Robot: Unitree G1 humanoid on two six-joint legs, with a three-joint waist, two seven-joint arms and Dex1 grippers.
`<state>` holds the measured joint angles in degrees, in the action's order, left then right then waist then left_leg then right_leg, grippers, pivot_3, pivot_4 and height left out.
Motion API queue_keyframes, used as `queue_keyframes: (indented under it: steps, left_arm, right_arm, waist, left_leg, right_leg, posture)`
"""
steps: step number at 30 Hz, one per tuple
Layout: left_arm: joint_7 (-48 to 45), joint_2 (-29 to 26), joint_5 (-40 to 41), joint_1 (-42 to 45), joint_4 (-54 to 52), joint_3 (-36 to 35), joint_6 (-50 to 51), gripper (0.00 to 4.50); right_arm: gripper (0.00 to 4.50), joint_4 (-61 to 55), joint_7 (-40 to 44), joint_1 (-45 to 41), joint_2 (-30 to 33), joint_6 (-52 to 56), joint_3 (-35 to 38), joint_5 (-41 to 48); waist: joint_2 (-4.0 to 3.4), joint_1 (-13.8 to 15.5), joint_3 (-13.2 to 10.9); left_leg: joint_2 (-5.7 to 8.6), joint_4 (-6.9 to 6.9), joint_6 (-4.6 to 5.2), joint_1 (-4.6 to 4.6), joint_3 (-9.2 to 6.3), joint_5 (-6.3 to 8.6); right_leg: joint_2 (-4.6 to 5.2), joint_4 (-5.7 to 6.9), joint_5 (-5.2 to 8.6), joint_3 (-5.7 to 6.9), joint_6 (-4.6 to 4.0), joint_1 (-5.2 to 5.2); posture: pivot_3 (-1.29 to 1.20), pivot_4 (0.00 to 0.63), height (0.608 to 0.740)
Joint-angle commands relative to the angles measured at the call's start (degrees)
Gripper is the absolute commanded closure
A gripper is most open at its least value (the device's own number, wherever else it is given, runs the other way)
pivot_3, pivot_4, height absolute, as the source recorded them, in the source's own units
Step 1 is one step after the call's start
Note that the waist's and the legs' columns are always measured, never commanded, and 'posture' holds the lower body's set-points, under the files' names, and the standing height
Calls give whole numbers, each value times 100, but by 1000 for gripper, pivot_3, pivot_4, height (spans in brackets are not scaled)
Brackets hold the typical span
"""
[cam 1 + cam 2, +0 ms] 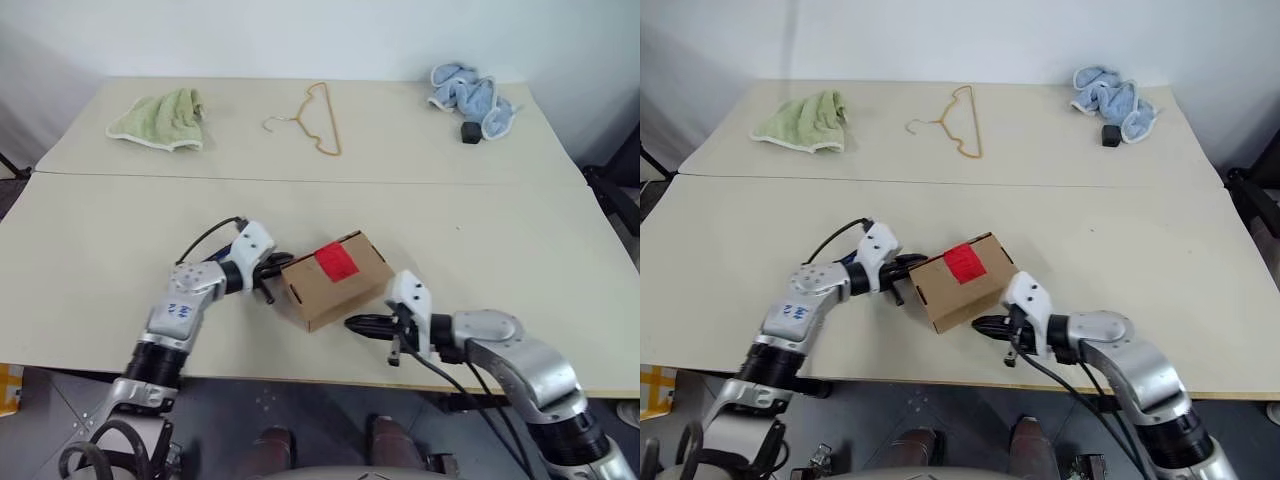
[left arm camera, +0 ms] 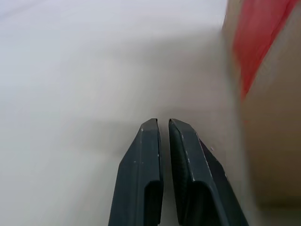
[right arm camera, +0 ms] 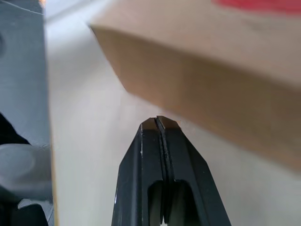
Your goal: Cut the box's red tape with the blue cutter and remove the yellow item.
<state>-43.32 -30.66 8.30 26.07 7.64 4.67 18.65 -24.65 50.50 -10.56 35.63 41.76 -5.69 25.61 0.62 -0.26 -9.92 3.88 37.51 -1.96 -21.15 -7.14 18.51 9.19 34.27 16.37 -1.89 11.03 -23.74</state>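
Observation:
The box (image 1: 340, 285), a small brown cardboard carton, lies on the table near the front, with the red tape (image 1: 336, 262) on its top face. My left gripper (image 1: 277, 268) is shut and empty, its tips against the box's left end; the left wrist view shows the tips (image 2: 163, 123) beside the carton wall (image 2: 275, 141) and the tape (image 2: 258, 37). My right gripper (image 1: 352, 323) is shut and empty, just off the box's front right lower edge, and points at the carton side (image 3: 211, 70). The blue cutter and the yellow item are out of view.
At the table's far side lie a pale green cloth (image 1: 158, 120), a gold wire hanger (image 1: 320, 120), a blue cloth (image 1: 472, 95) and a small black object (image 1: 470, 133). The table's front edge (image 1: 300, 372) runs just behind both wrists.

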Motion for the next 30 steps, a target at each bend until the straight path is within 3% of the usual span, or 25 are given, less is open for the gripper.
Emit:
queue_keyframes:
  steps: [1, 4, 6, 10, 15, 23, 27, 30]
  left_arm:
    - [-775, -641, 587, -561, -796, -404, 479, 4118]
    - [-1483, -1121, 1297, -1079, -1515, -617, 1008, 4118]
    - [-1554, -1129, 1603, -1236, -1886, -628, 1312, 4118]
    - [-1239, -753, 1571, -1114, -2134, -292, 1482, 4118]
    - [-510, -32, 1112, -547, -1562, -17, 1197, 4118]
    - [245, 807, 261, 633, 116, 162, 166, 4118]
    - [522, 1127, 16, 1078, 989, 139, -274, 4118]
    - [434, 1104, -9, 1068, 1010, 142, -315, 4118]
  right_arm:
    - [4500, -48, 126, 151, 399, -76, 823, 282]
    - [4500, 613, -126, 34, 480, -569, 1084, -85]
    - [4500, 1077, -392, -172, 325, -983, 1058, -386]
    - [4500, 1900, -536, -664, -120, -1725, 759, -762]
    - [4500, 2434, -359, -1002, -511, -2270, 424, -934]
    - [4500, 860, 813, -69, 442, -849, 483, 213]
    - [4500, -43, 792, 509, 731, -180, 574, 733]
    - [4500, -188, 467, 690, 733, -108, 686, 681]
  waist:
    - [0, 5, 0]
    - [0, 13, 0]
    - [0, 29, 0]
    - [0, 33, 0]
    - [0, 14, 0]
    - [1, 114, 0]
    - [6, 121, -3]
    - [7, 103, -4]
  left_leg:
    - [0, -1, 1, 1, 0, 1]
    - [-2, 0, 4, 4, 1, 3]
    - [-1, 2, 4, 3, 1, 3]
    - [1, 9, 4, 2, -2, 3]
    - [1, 8, 3, 2, 0, 2]
    - [6, 19, 5, -5, -4, 4]
    - [6, 24, 6, -8, 2, 5]
    - [5, 25, 6, -5, 7, 5]
  right_leg:
    - [0, 0, 0, 0, 0, 1]
    - [1, 1, 0, 0, 0, 4]
    - [2, 0, 0, 0, -1, 5]
    - [4, 2, 0, 0, 0, 7]
    - [3, 4, 0, 0, 0, 5]
    - [4, -6, -2, 5, 4, 13]
    - [4, -15, -6, 5, 12, 12]
    - [4, -16, -7, 4, 13, 12]
  posture:
    - [0, 150, 740]
    - [0, 150, 740]
    - [0, 150, 740]
    - [0, 150, 740]
    - [0, 150, 740]
    - [0, 150, 740]
    - [0, 150, 740]
    - [0, 150, 740]
